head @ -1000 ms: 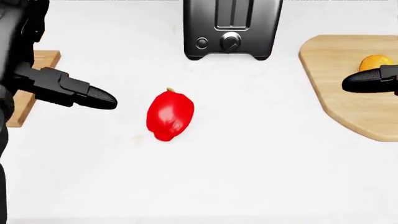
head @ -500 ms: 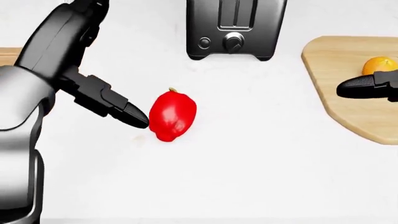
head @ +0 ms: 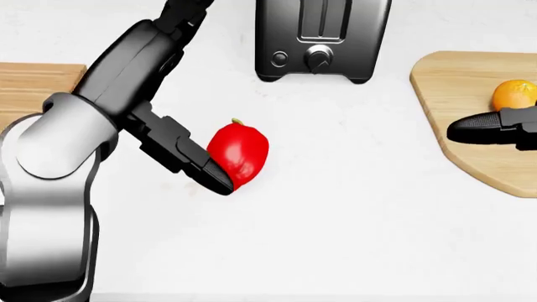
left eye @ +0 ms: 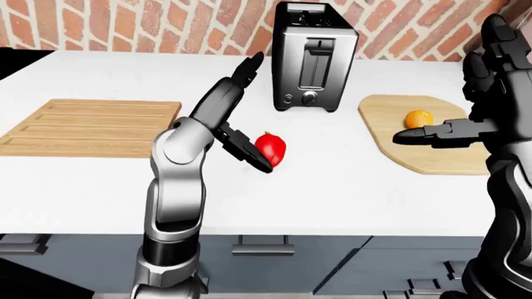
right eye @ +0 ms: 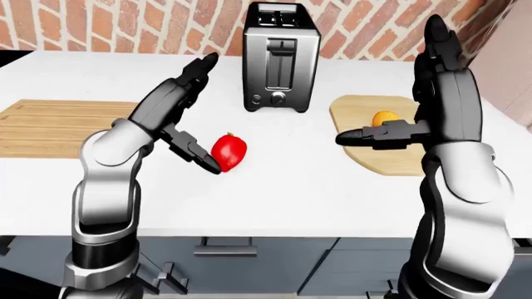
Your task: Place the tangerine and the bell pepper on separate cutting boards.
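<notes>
A red bell pepper point(head: 239, 154) lies on its side on the white table point(head: 335, 239), just below and to the left of a black and silver toaster point(head: 323, 38) in the head view. The pepper's small stem points up toward the toaster. The left robot hand point(head: 180, 151) reaches in from the left with its dark fingers point(head: 209, 175) held together and raised upright, its lower part touching the pepper's left side; the hand is not clenched around it. The grey forearm crosses the table between the pepper and a rectangular wooden cutting board point(left eye: 87, 124), which lies well to the left of the toaster and carries nothing.

To the right of the toaster lies a second, rounded wooden cutting board point(head: 457, 107). An orange tangerine point(head: 514, 94) sits on it, toward the board's far edge. The right robot hand point(right eye: 391, 134) hovers over this board with one finger pointing left and the others raised upright, released and grasping nothing; its dark finger point(head: 478, 131) sits just below the tangerine in the head view and partly covers the board.

A red brick wall point(left eye: 149, 25) rises past the toaster. Below the table's near edge are grey drawer fronts with bar handles point(left eye: 262, 249). The toaster shows a round knob and a small button; no writing or brand can be read anywhere.
</notes>
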Available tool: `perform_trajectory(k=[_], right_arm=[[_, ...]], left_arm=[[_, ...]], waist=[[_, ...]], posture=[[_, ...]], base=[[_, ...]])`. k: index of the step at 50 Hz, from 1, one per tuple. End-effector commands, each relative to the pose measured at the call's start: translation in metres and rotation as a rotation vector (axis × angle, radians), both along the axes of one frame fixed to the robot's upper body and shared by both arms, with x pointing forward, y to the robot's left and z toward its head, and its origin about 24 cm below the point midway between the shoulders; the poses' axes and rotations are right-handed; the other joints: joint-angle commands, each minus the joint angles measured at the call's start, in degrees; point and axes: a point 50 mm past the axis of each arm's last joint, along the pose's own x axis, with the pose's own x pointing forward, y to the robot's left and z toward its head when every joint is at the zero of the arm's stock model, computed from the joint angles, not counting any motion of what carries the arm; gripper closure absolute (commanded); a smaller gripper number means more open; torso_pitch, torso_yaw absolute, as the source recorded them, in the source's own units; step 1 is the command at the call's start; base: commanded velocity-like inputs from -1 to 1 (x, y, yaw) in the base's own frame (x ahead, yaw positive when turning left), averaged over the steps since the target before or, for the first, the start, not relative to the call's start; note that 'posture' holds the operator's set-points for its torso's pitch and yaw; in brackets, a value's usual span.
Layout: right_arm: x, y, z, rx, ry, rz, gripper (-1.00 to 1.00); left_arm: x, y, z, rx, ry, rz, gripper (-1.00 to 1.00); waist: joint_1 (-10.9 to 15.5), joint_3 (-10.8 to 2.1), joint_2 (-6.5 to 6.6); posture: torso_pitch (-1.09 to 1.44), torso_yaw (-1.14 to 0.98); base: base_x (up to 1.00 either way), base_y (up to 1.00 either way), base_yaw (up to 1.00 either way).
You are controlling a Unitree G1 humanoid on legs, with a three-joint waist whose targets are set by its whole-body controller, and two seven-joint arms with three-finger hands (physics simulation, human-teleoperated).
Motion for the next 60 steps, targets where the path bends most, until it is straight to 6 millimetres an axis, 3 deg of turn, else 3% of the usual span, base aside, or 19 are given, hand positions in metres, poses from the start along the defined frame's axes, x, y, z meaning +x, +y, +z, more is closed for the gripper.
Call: perform_trajectory(k=[1,14,25,41,50,56,60], right_arm=[[-0.007,0.001,0.014,-0.005,-0.080,0.001,-1.00],[-0.024,0.004,0.016,0.033,-0.132,0.009,-1.00],[-0.023,-0.003,0.021,0.045,-0.232,-0.044,-1.00],[-0.021,-0.005,0.018,0.043,-0.213,-0.050,-1.00],[-0.021,-0.004,0.016,0.041,-0.205,-0.046,-1.00],[-0.021,-0.004,0.017,0.042,-0.206,-0.047,-1.00],[-0.021,-0.004,0.016,0.042,-0.205,-0.048,-1.00]], left_arm=[[-0.004,-0.002,0.017,-0.001,-0.088,-0.005,-1.00],[-0.001,-0.006,0.008,-0.002,-0.074,-0.017,-1.00],[0.003,-0.012,0.000,-0.001,-0.053,-0.030,-1.00],[0.001,-0.017,-0.011,-0.009,-0.012,-0.054,-1.00],[0.002,-0.014,-0.020,-0.018,0.014,-0.046,-0.65],[0.002,-0.013,-0.023,-0.024,0.023,-0.042,-0.58],[0.002,-0.013,-0.027,-0.027,0.033,-0.041,-0.40]], waist=[[0.0,-1.45,-0.27],[0.1,-1.39,-0.45],[0.0,-1.44,-0.54],[0.0,-1.54,-0.79],[0.1,-1.56,-0.77],[0.1,-1.61,-0.76],[0.1,-1.60,-0.75]], posture=[[0.00,0.00],[0.00,0.00],[0.00,0.00],[0.00,0.00],[0.00,0.00],[0.00,0.00],[0.00,0.00]], base=[[0.00,0.00,0.00],[0.00,0.00,0.00],[0.00,0.00,0.00],[0.00,0.00,0.00],[0.00,0.00,0.00],[0.00,0.00,0.00],[0.00,0.00,0.00]])
